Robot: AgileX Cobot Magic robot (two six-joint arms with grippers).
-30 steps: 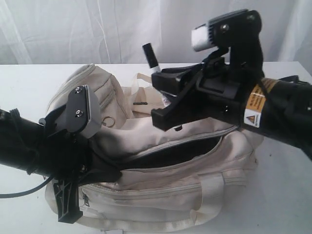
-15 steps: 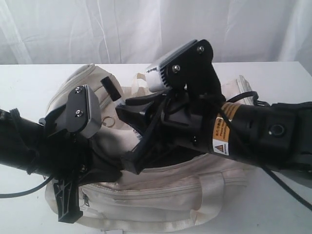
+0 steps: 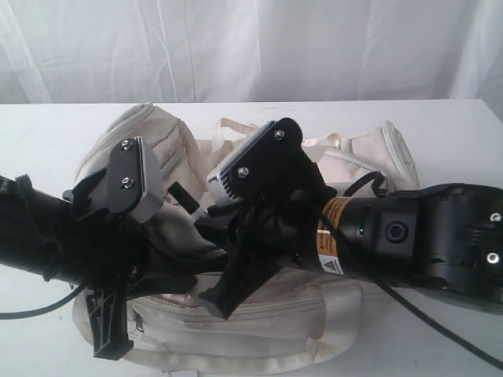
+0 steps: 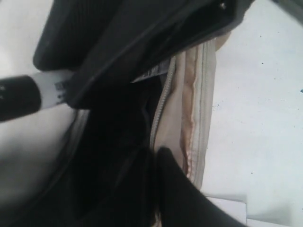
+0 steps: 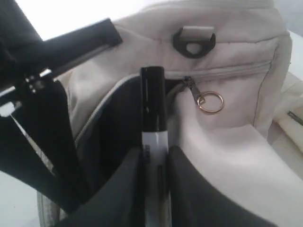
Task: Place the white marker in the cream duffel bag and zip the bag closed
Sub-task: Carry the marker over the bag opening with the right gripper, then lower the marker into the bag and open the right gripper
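Swinging down and to the left over the last second, the right arm point(image 3: 393, 243) now lies low across the cream duffel bag point(image 3: 267, 322); before, it stood higher, with the white marker point(image 3: 181, 195) held upright over the bag's far side. The right jaws are clamped on the marker's white barrel. The dark cap sticks out ahead of them, over the dark gap of the bag's unzipped mouth, and the marker is not yet let go. In the right wrist view the cap lies just beside the zipper slider and its metal ring pull point(image 5: 209, 102), and a black strap ring point(image 5: 194, 40) sits on the end panel beyond. The left arm point(image 3: 47, 236) has not shifted, and the left jaws are pinched together on the bag's zipper edge at the lip of the mouth. The bag lies on the white bench point(image 3: 448, 126)
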